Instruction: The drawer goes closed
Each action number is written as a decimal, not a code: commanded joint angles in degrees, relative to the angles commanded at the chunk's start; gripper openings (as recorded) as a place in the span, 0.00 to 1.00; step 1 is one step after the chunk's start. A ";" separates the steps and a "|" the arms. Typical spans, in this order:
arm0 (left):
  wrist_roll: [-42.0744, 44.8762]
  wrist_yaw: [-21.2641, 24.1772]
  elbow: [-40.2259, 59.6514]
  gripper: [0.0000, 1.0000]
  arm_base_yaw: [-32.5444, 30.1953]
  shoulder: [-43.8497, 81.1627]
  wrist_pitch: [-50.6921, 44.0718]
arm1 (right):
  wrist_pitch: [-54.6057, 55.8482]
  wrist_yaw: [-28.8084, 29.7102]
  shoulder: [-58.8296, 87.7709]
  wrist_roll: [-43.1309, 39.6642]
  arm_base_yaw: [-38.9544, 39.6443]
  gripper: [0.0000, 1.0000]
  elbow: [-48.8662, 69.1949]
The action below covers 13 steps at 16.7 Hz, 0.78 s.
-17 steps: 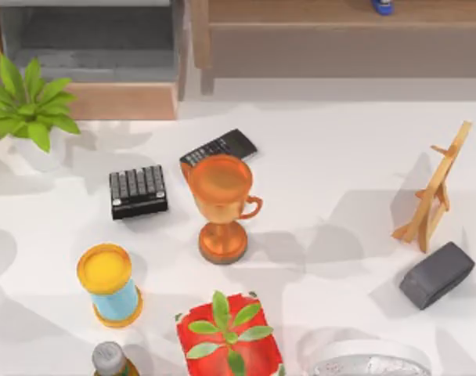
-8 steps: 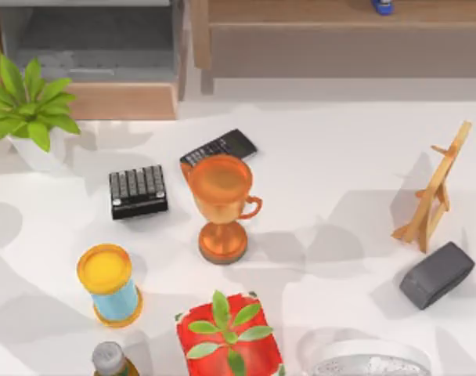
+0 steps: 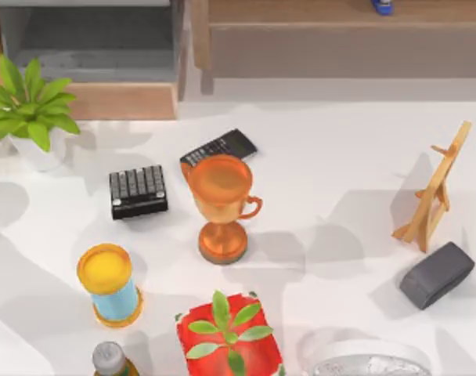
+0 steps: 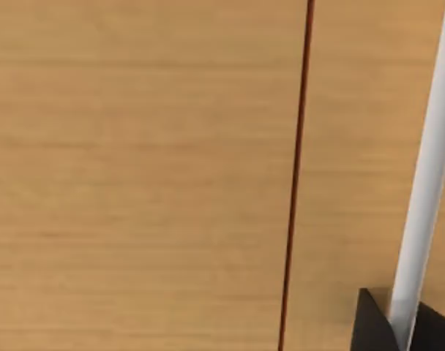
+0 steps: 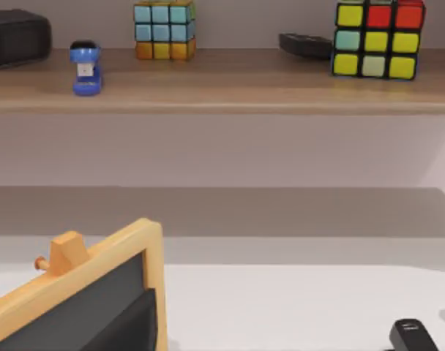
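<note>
The drawer stands pulled out at the table's back left. Its grey inner walls and speckled floor are open to view behind the light-tan front panel. In the left wrist view, tan wood sits very close, crossed by a thin dark seam and a white edge. A black part of my left gripper shows at the corner of that view.
A potted plant stands by the drawer's left front corner. A black keypad, a remote, an orange trophy, a yellow-topped spool, a wooden easel and a grey block are scattered about. The long shelf runs along the back right.
Shadows on the table's left side have shifted. The drawer and the objects on the table sit where they were.
</note>
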 joint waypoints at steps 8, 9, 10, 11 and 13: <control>0.00 0.00 0.00 0.60 0.00 0.00 0.00 | 0.00 0.00 0.00 0.00 0.00 1.00 0.00; 0.00 0.00 0.00 0.68 0.00 0.00 0.00 | 0.00 0.00 0.00 0.00 0.00 1.00 0.00; 0.00 0.00 0.00 0.75 0.00 0.00 0.00 | 0.00 0.00 0.00 0.00 0.00 1.00 0.00; 0.00 0.00 0.00 0.83 0.00 0.00 0.00 | 0.00 0.00 0.00 0.00 0.00 1.00 0.00; 0.00 0.00 0.00 0.98 0.00 0.00 0.00 | 0.00 0.00 0.00 0.00 0.00 1.00 0.00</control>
